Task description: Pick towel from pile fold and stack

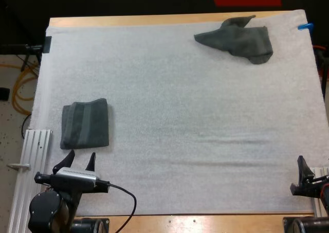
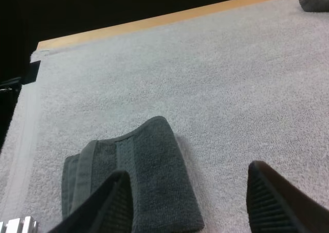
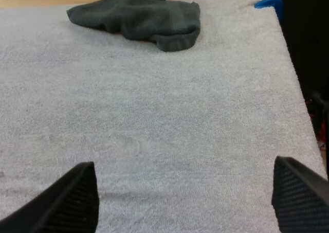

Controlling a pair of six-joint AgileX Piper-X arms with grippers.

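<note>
A folded dark grey-green towel (image 1: pixel 85 124) lies flat at the left of the white mat (image 1: pixel 175 130). A crumpled towel (image 1: pixel 237 40) sits at the mat's far right. My left gripper (image 1: pixel 81 161) hovers just short of the folded towel's near edge, open and holding nothing. In the left wrist view the folded towel (image 2: pixel 139 186) lies just ahead of the left gripper (image 2: pixel 187 204). My right gripper (image 1: pixel 304 169) hovers at the near right edge, open. In the right wrist view the crumpled towel (image 3: pixel 141 14) lies far ahead of the right gripper (image 3: pixel 185 202).
A silver aluminium rail (image 1: pixel 32 161) runs along the mat's near left side. The wooden table edge (image 1: pixel 154 20) shows beyond the mat's far side. Bare mat stretches between the two towels.
</note>
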